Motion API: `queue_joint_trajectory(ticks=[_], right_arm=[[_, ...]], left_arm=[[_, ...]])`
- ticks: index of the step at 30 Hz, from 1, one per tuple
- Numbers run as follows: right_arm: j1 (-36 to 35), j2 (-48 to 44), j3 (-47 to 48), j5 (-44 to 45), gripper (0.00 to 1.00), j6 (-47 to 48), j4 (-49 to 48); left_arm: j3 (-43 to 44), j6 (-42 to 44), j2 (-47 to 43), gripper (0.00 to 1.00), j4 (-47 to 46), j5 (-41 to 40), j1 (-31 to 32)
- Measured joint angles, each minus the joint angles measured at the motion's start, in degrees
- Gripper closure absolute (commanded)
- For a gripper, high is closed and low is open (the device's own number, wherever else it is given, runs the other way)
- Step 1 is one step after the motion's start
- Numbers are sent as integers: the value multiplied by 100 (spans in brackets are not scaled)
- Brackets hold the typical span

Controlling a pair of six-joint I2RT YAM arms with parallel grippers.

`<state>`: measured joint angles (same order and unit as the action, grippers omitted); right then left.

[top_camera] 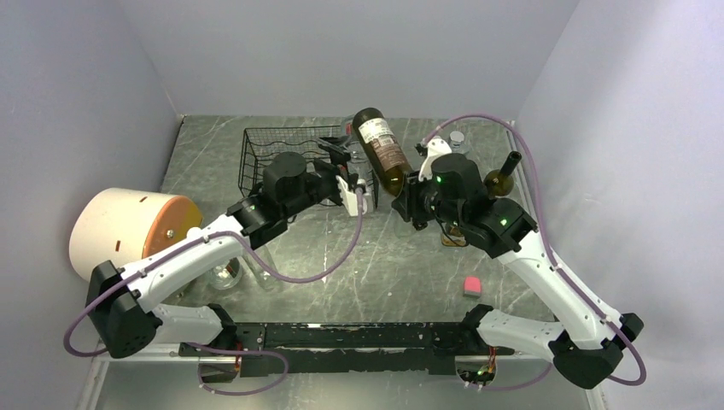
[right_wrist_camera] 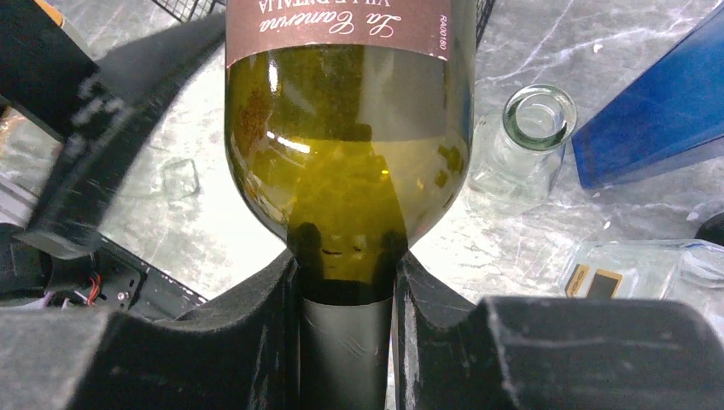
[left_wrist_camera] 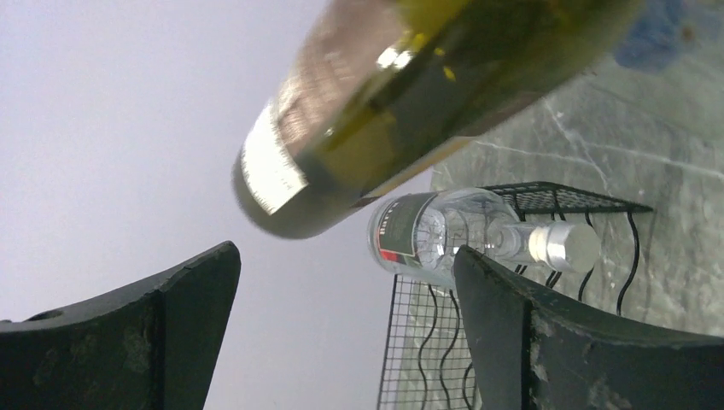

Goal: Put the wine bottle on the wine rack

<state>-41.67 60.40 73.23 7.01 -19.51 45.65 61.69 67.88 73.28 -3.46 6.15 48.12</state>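
The wine bottle (top_camera: pixel 381 145), olive-green glass with a brown label, hangs tilted above the table just right of the wine rack (top_camera: pixel 273 147), base toward the back wall. My right gripper (top_camera: pixel 410 200) is shut on its foil-wrapped neck (right_wrist_camera: pixel 346 342), and the bottle's shoulder (right_wrist_camera: pixel 346 171) fills the right wrist view. My left gripper (top_camera: pixel 346 176) stands open beside the bottle's body, touching nothing. In the left wrist view its fingers (left_wrist_camera: pixel 346 256) are spread wide under the bottle (left_wrist_camera: pixel 401 102). The black wire rack (left_wrist_camera: pixel 546 201) carries a clear bottle (left_wrist_camera: pixel 452 235) lying on top.
A white cylinder with an orange end (top_camera: pixel 128 226) lies at the left. A dark bottle (top_camera: pixel 504 175) stands behind the right arm. A pink cube (top_camera: pixel 472 286) sits near the front. A small glass jar (right_wrist_camera: pixel 525 141) and a blue object (right_wrist_camera: pixel 657 120) lie below the right wrist.
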Motion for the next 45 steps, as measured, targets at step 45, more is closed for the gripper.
queue_joint_trajectory(ticks=[45], right_arm=[[-1665, 313, -3126, -369, 100, 584, -1711]], left_arm=[[44, -8476, -1950, 1, 894, -1510, 0]])
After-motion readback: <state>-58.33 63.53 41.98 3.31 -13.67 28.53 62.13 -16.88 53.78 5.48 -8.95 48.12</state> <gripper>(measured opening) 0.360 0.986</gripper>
